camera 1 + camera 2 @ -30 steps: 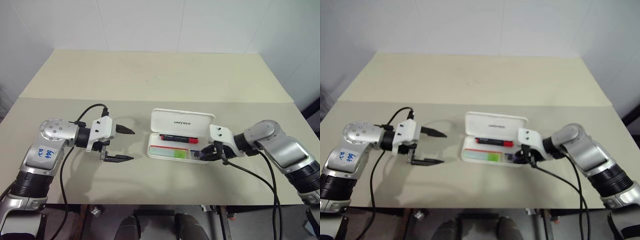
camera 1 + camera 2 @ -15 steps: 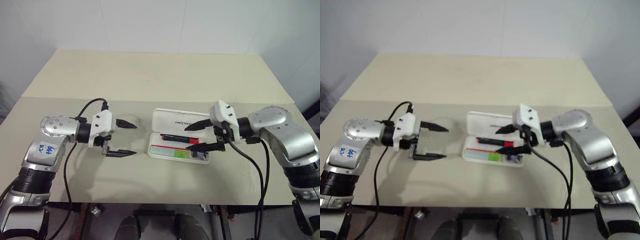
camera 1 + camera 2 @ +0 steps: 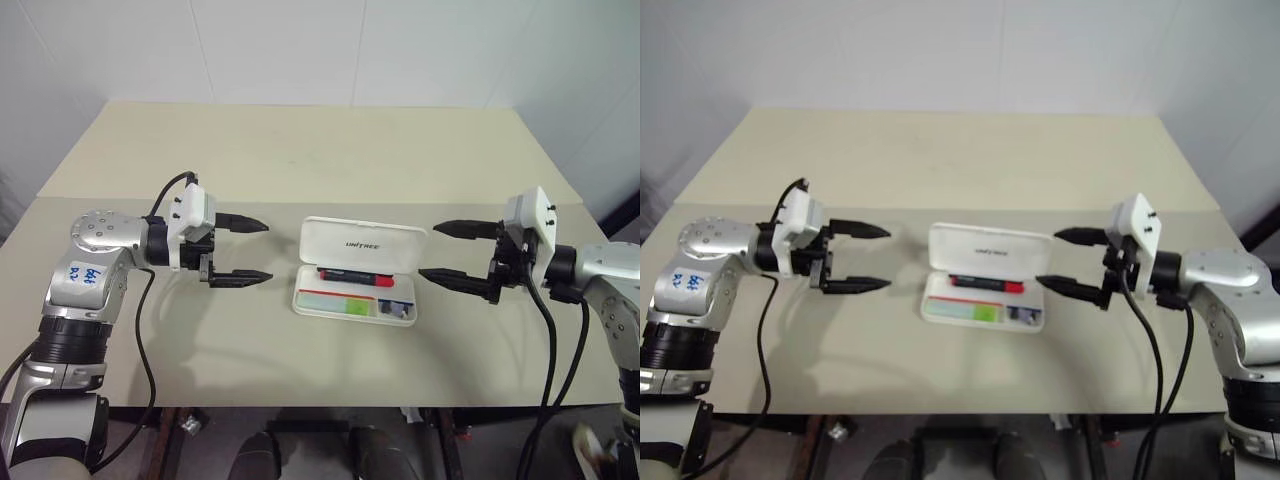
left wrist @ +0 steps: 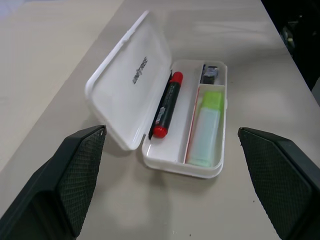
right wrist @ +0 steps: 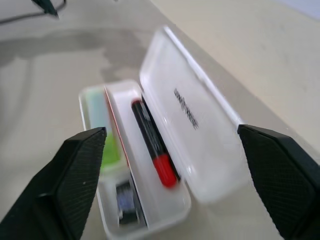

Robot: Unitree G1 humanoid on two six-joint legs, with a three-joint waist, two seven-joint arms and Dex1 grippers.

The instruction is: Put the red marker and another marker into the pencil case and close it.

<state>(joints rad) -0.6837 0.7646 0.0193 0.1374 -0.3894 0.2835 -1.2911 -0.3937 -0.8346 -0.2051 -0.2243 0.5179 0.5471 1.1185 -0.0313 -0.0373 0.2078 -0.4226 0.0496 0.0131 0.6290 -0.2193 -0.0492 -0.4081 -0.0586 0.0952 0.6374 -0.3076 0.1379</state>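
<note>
The white pencil case (image 3: 365,243) lies open at the table's middle, its lid (image 4: 127,80) tilted up on the far side. The red marker (image 3: 355,276) rests in the rear compartment along the lid. Another marker (image 3: 340,306), pale mint with a green cap, lies in the front compartment. My left gripper (image 3: 270,250) hovers open to the left of the case, pointing at it. On the right, my right gripper (image 3: 427,250) hovers open just off the case's end, also pointing at it. Both are empty and clear of the case.
A small dark lump (image 3: 398,310) sits in the case's right end pocket. The beige table (image 3: 300,150) stretches back to a white wall, with a seam running across it just behind the grippers. Black cables hang from both wrists over the front edge.
My right gripper has lifted out of the case's right end, drawn back to the right and opened wide. My left gripper has risen a little and stays open.
</note>
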